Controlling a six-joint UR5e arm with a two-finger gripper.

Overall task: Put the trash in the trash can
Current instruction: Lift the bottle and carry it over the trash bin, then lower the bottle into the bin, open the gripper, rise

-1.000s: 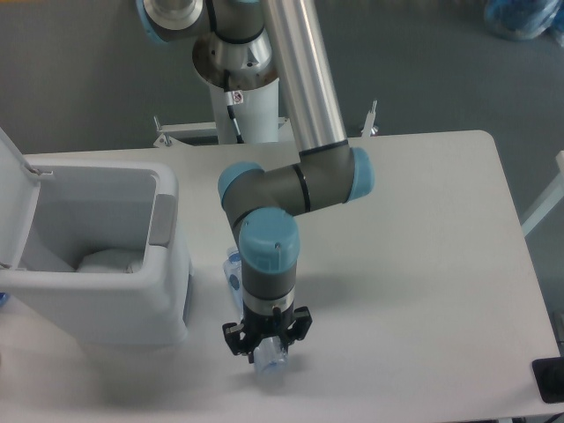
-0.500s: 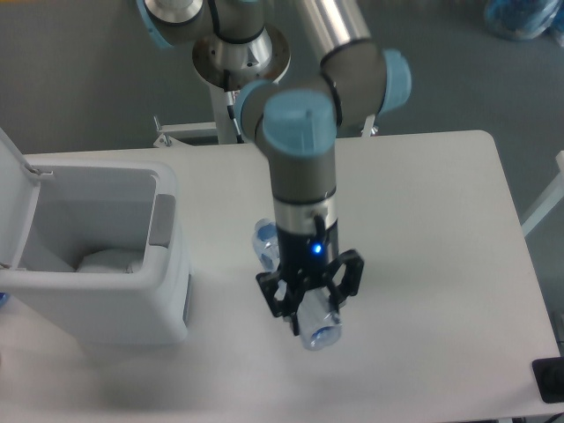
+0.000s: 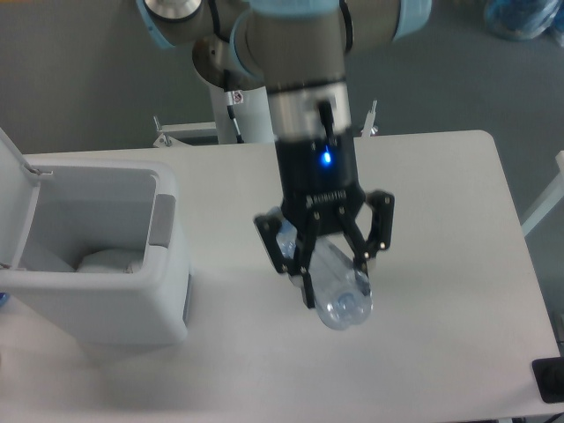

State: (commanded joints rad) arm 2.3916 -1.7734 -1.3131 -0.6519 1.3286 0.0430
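Raised since the earlier frames: gripper [image 3: 332,269] and bottle [image 3: 339,286] now show far larger and nearer the camera, shifted right and up in view, well apart from the bin [image 3: 106,291].

Bottle: clear, bluish; held off the table [image 3: 458,229]. Long axis runs from upper left, behind the gripper body, to lower right. The rounded end at lower right faces the camera and pokes out past the fingertips. The upper end is hidden; the cap cannot be made out.

Gripper: black, blue light lit on its wrist. Fingers [image 3: 363,251] are clamped on the bottle, one on each side of its body, the grip falling about mid-length.

Bin: white, boxy, at the table's left edge, lid [image 3: 13,198] standing open. Grey panel [image 3: 162,220] is on its right wall. Something pale lies at the bottom inside; its kind cannot be told.
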